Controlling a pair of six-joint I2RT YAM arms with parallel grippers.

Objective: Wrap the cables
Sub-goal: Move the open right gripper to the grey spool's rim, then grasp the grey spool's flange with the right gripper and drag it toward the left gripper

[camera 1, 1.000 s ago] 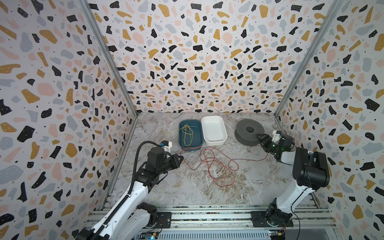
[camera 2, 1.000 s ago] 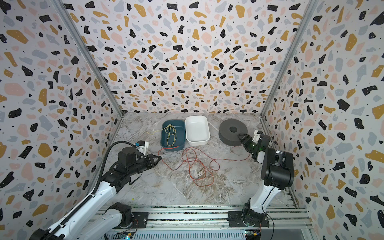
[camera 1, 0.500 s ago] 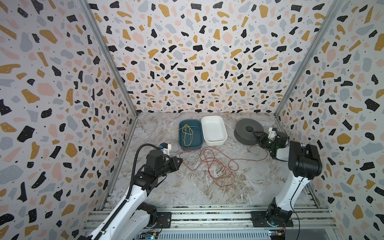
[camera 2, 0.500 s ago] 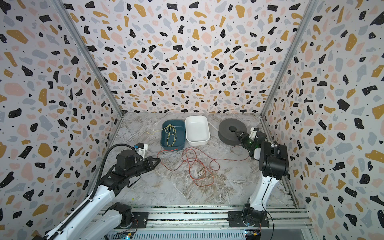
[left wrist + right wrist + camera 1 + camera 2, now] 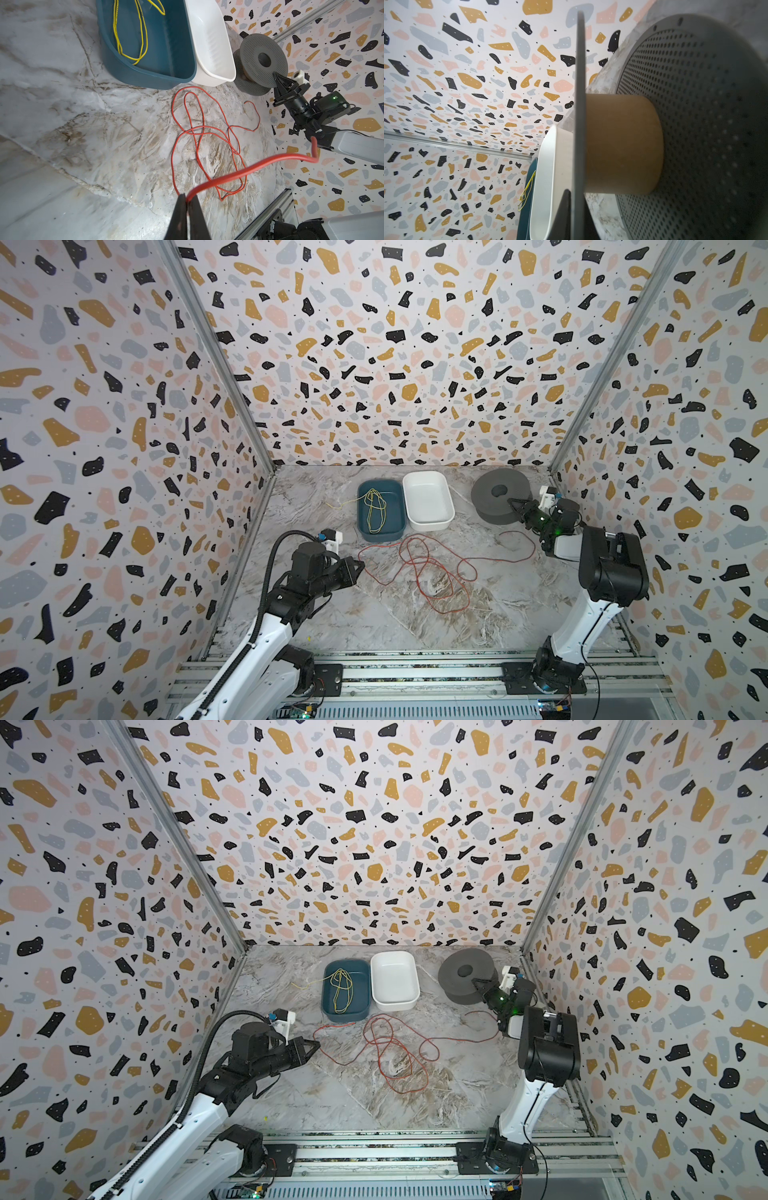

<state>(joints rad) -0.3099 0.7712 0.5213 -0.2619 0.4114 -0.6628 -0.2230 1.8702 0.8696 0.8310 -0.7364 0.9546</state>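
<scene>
The thin red cable (image 5: 249,169) sprawls in loose, tangled loops over the middle of the marbled tabletop (image 5: 332,626), one end pinched in the clenched left gripper (image 5: 188,199) toward the left edge, its other end curling free toward the right edge. The right gripper (image 5: 511,502) is clamped on the thin upper flange of a perforated grey spool (image 5: 486,485) with a smooth tan core, standing in the far right corner.

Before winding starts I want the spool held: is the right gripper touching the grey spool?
Touching. The right wrist view shows the right gripper with jaws shut on the thin flange of the grey spool.
</scene>
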